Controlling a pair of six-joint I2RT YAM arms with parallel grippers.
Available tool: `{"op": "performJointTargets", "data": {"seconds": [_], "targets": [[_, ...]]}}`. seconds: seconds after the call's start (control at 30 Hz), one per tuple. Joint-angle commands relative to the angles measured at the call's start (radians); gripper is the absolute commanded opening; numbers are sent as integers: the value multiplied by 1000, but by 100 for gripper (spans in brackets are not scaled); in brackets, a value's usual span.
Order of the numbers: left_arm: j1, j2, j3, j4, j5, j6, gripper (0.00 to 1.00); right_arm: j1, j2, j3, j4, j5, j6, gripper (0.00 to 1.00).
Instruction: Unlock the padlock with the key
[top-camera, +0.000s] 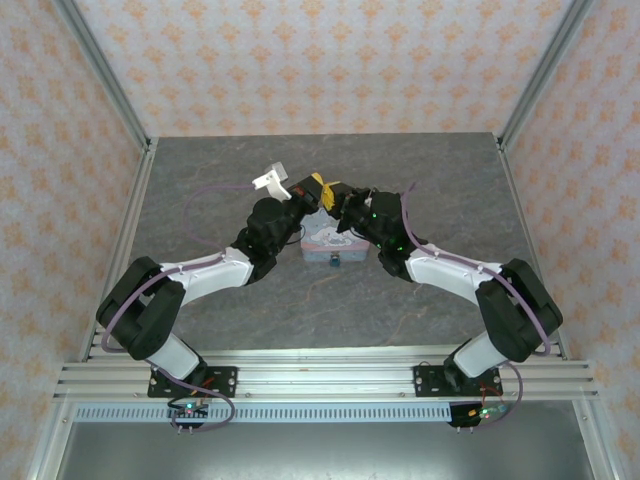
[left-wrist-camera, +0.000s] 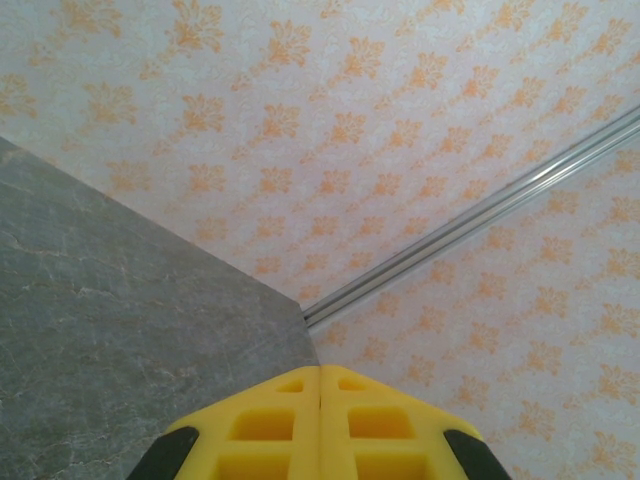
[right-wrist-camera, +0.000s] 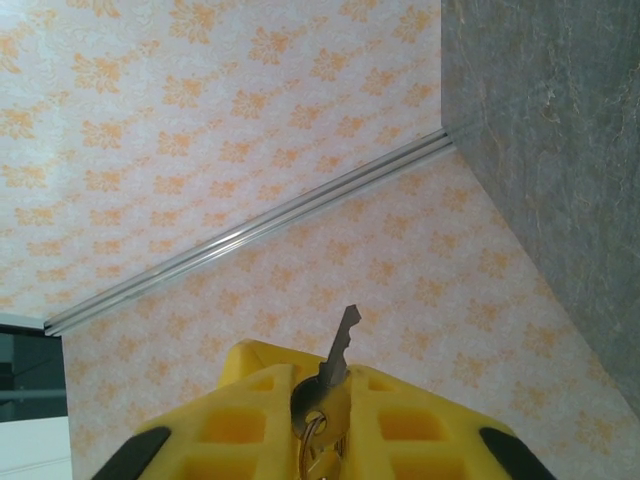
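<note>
A silver key (right-wrist-camera: 340, 350) on a ring sticks out tip-up from between the yellow fingers of my right gripper (right-wrist-camera: 325, 378), which is shut on its head. My left gripper (left-wrist-camera: 320, 375) is shut, its yellow pads pressed together with nothing between them. In the top view both grippers are raised above mid-table and point about level, inward and back, the left gripper (top-camera: 316, 186) beside the right gripper (top-camera: 337, 192). Below them, a tiny dark blue padlock (top-camera: 333, 261) sits against the near edge of a pale blue tin (top-camera: 335, 243).
The grey marbled table (top-camera: 200, 190) is walled by orange-patterned panels with aluminium corner posts (top-camera: 110, 80). A purple cable (top-camera: 205, 192) loops off the left arm. An aluminium rail (top-camera: 320, 375) runs along the near edge.
</note>
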Motion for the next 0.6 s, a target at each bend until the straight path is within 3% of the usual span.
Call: {"op": "performJointTargets", "data": {"seconds": [0.0,0.17,0.37,0.57], "targets": [[-15,13,24,31,-17,4,0,5,4,15,60,12,11,3],[-16,7,42,-38,-1,-10,0,6,9,8,72,18,15,0],[15,-27,224,-532,102,-87,2,0,-34,-59,46,51,-30,0],[81,-74,237,-676,259,-234,18,-36,-109,-137,-52,46,-143,0]]}}
